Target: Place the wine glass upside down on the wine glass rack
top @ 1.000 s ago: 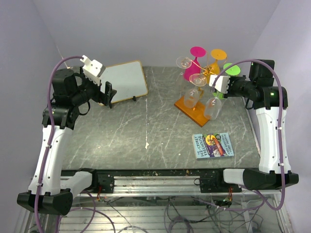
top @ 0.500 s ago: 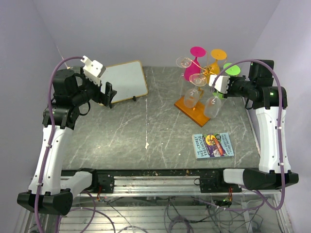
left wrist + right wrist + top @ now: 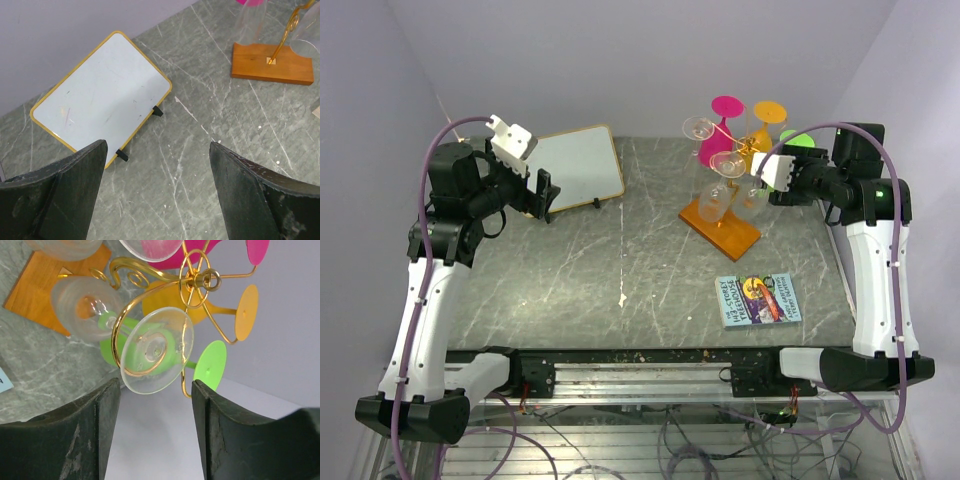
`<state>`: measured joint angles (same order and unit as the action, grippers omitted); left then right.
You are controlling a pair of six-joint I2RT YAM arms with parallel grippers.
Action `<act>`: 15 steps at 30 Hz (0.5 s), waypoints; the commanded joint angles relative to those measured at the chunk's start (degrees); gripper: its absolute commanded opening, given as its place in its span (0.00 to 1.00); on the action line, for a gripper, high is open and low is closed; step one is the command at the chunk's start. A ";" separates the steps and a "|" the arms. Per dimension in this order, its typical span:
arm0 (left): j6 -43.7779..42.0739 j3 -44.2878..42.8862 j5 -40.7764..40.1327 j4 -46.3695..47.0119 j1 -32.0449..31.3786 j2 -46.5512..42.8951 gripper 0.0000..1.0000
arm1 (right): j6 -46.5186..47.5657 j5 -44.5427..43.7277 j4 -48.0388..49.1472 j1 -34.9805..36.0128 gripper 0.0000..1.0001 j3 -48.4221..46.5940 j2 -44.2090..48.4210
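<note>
Currently the clear wine glass [image 3: 156, 351] hangs bowl-down on the wine glass rack [image 3: 721, 230]. In the right wrist view, its round foot sits inside one of the rack's gold curls and its bowl points toward the orange base. The right gripper [image 3: 156, 392] is positioned just beside the foot with both fingers [image 3: 85, 430] spread. Neither finger touches the glass, so nothing is grasped. In the overhead view, the right gripper [image 3: 761, 182] sits at the rack's right side, with the wine glass [image 3: 750, 203] just below it. The left gripper [image 3: 157, 192] hovers above the table [image 3: 200, 167] near the white board [image 3: 100, 95], fingers spread and holding nothing. A magenta glass [image 3: 713, 148] and several others occupy other arms of the rack. Assessment: the placement appears complete, since the glass is inverted and carried by the rack alone. The remaining action is probably limited to withdrawing the right arm clear of the wire curls without brushing the foot. Whether the foot is fully seated in its curl cannot be confirmed from these views.
</note>
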<state>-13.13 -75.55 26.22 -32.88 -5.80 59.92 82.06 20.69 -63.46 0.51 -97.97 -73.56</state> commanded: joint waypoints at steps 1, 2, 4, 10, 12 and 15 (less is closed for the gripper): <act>-0.76 -0.02 1.11 0.54 0.62 -1.12 0.94 | -1.60 -1.89 0.18 0.28 0.61 -0.19 0.94; -0.76 -0.11 0.96 0.46 0.62 -1.12 0.94 | -1.83 -2.30 -0.04 0.28 0.64 -0.20 1.03; -0.81 -0.14 0.85 0.37 0.62 -1.14 0.94 | -2.77 -2.91 -0.18 0.20 0.69 -0.44 1.28; -0.63 -0.19 0.82 0.58 0.62 -0.95 0.94 | -6.37 -7.10 0.80 -0.42 0.76 -0.80 2.08; -0.58 -0.28 0.71 0.62 0.62 -0.87 0.94 | -8.82 -9.43 1.98 -0.58 0.76 -0.98 2.25; -0.37 -0.39 0.29 0.54 0.62 -0.82 0.94 | -13.22 -12.14 4.27 -1.03 0.77 -1.53 2.58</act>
<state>-13.17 -75.55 26.22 -32.88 -5.78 59.66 75.42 13.58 -62.72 0.19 -97.97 -72.16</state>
